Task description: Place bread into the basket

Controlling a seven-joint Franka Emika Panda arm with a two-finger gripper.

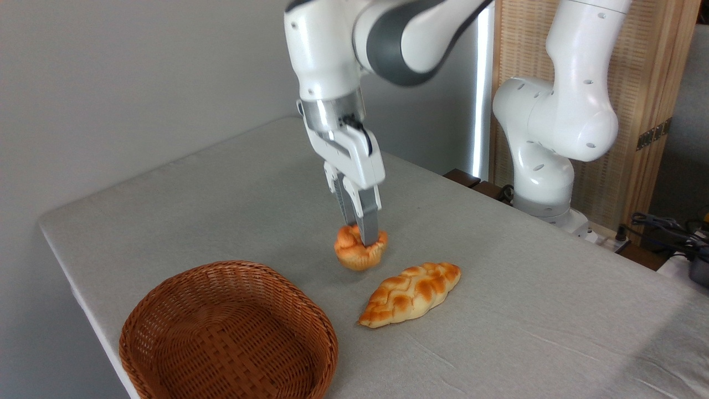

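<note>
Claw (359, 235) pinched into top of bread (360, 250), bun on desk (232, 194). Grasp step. Next you lift, carry to basket (227, 332) below-left of claw; avoid braided loaf (411, 293).

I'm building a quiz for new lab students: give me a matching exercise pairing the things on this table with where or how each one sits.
Things:
1. small round orange muffin-shaped bun
2. long braided golden-brown loaf
3. round reddish-brown wicker basket
4. gripper

States:
A. empty, near the table's front edge
B. lying untouched, right of the basket
C. pointing down, fingers pressed into a bun
D. pinched at its top

Pairs: 1-D, 2-B, 3-A, 4-C
</note>
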